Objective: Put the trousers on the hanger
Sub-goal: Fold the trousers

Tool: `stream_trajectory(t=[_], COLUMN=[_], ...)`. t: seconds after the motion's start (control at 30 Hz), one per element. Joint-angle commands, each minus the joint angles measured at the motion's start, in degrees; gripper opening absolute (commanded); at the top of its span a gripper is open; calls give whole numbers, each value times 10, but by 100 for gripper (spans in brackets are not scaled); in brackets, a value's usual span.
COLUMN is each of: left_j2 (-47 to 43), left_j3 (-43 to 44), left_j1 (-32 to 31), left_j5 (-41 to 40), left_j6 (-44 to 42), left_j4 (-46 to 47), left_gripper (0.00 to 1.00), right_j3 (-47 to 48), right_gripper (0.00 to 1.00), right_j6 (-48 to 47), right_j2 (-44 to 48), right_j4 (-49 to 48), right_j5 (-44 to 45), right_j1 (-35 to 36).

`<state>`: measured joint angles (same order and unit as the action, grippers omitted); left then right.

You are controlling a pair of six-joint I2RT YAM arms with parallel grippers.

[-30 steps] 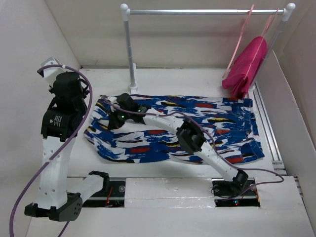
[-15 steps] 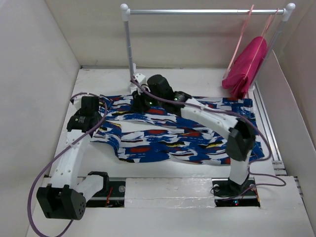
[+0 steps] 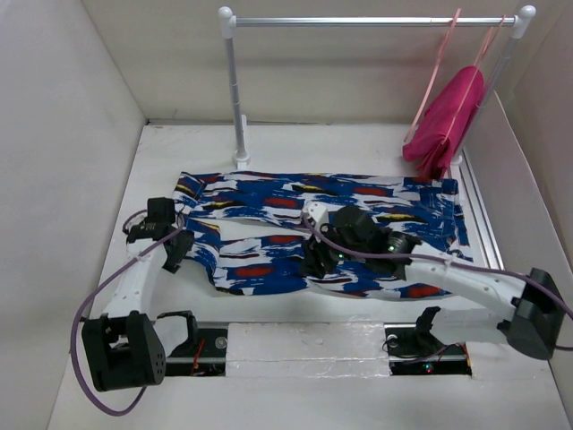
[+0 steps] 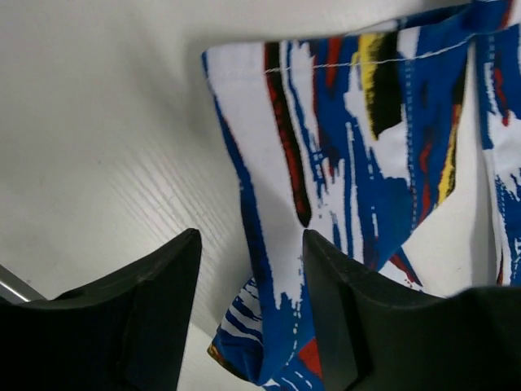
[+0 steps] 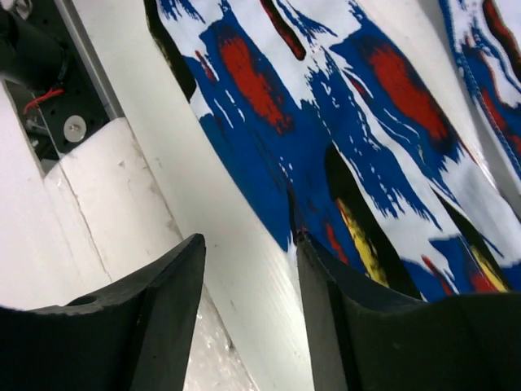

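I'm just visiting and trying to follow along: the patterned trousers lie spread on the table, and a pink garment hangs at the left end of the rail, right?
Not quite. The pink garment hangs at the right end of the rail, not the left; the top external view shows it. The trousers do lie spread on the table.

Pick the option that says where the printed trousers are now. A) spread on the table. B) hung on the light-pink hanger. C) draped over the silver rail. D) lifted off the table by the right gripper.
A: the trousers lie spread on the table, and the hanger hangs from the rail without them.
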<state>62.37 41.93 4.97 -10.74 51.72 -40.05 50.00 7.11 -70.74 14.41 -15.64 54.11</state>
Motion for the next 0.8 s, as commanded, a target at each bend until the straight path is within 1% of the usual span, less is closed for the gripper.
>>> stream_trajectory(t=[0.0,0.03,0.07,0.13,0.17,0.27,0.3,0.33,0.37,0.4,0.43,0.47,0.53,0.57,0.6,0.63,0.67,0.7,0.73,0.77], left_j2=[-38,-42,-43,-32,-24,-7,-7,-9,-25,-25,-36,-58,-87,-118,-129,-134,-129,-111,-88,-22], left_j3=[-31,-40,-57,-72,-77,-75,-72,-63,-16,-15,32,57,106,111,112,98,85,76,71,77], left_j1=[2,2,2,2,2,2,2,2,2,2,2,2,2,2,2,2,2,2,2,-10], left_j5=[2,4,3,-1,-3,-16,-23,-33,-71,-72,-92,-136,-169,-169,-162,-149,-107,-87,-69,-62], left_j6=[95,108,131,152,174,189,192,196,195,195,185,175,121,90,37,13,-12,-37,-66,-82], left_j4=[-16,-7,11,29,39,71,73,66,12,11,-29,-47,-62,-44,-21,30,64,97,132,140], left_gripper=[50,52,53,54,54,53,42,38,38,38,39,41,46,47,47,47,42,37,28,22], right_j3=[-26,-31,-36,-45,-46,-46,-50,-54,-54,-53,-54,-56,-68,-72,-75,-76,-76,-75,-72,-70], right_gripper=[56,56,56,56,56,56,56,56,61,61,61,63,63,63,63,62,52,43,24,0], right_j6=[0,-1,-2,-13,-17,-36,-43,-47,-52,-52,-55,-59,-60,-58,-58,-58,-57,-58,-60,-62], right_j2=[72,102,113,145,151,167,169,170,173,173,174,175,176,177,175,172,170,163,160,157], right_j4=[-3,12,18,32,38,73,78,85,109,109,112,114,106,99,88,84,80,78,79,78], right_j5=[37,36,34,19,17,3,2,-1,-5,-5,-6,-7,-10,-18,-23,-26,-35,-37,-36,-36], right_j1=[-6,-11,-22,-35,-41,-66,-76,-76,-94,-94,-94,-100,-106,-112,-112,-118,-118,-118,-124,-124])
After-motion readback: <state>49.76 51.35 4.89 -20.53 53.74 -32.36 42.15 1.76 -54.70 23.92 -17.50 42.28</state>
